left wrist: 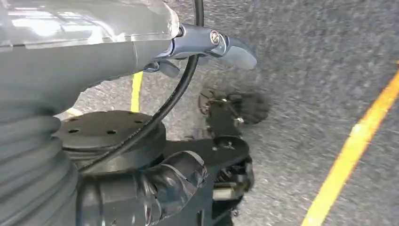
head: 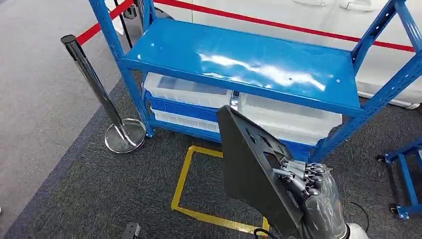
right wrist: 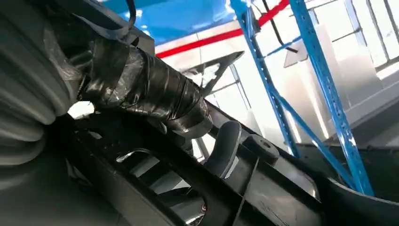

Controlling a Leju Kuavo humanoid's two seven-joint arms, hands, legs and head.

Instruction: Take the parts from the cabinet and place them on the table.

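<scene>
Here right hand [head: 304, 180] fingers grip black panel [head: 246, 164] | wrist view: cutouts | left fingers unclear

Bright, even light from overhead in my head view, white glare streaking the blue shelf top [head: 239, 62]. From my left wrist, the grey carpet [left wrist: 320, 70] smears with motion blur. From my right wrist, pale background blown out, my hand [right wrist: 141, 99] dark against it.

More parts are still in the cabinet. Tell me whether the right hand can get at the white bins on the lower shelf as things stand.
Probably not. The right hand already grips a black panel, which stands between it and the white bins under the blue shelf.
</scene>
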